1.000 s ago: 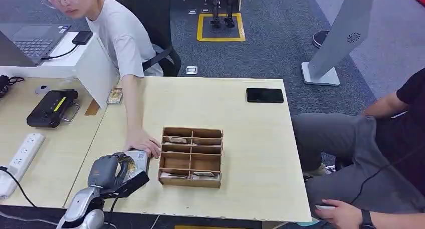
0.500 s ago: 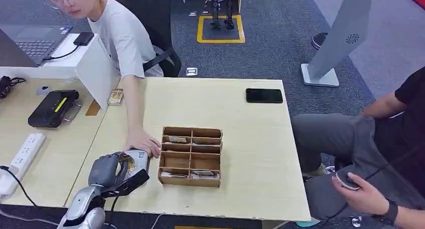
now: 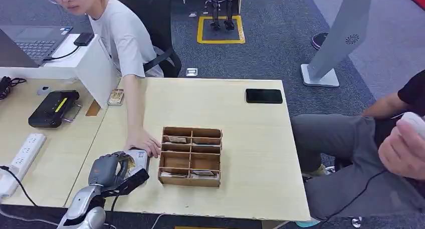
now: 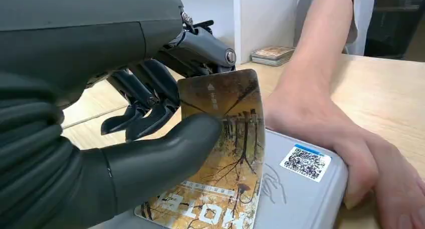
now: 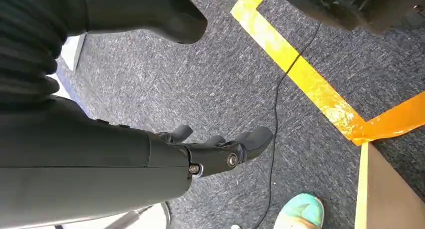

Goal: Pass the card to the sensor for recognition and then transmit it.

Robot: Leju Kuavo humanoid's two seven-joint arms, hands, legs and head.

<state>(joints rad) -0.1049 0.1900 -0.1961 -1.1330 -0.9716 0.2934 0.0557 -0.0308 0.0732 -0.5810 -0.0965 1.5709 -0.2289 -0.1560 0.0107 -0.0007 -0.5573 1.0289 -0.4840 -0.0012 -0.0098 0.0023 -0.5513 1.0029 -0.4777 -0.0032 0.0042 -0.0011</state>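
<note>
left hand (image 4: 125, 154) still pinches the card (image 4: 225, 154) over the sensor (image 4: 300, 189); right hand (image 5: 220, 149) hangs, apparently empty.

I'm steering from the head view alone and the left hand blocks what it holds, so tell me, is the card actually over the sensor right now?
Observer: Yes. In the left wrist view the left hand pinches the card between thumb and fingers, its lower edge down at the grey sensor.
Operator: Is anyone touching that sensor?
Observer: A person's hand rests on its far side, beside a QR sticker.
Operator: And my right hand, what is it doing?
Observer: The right hand hangs over grey carpet with yellow tape, fingers apart, holding nothing.
</note>
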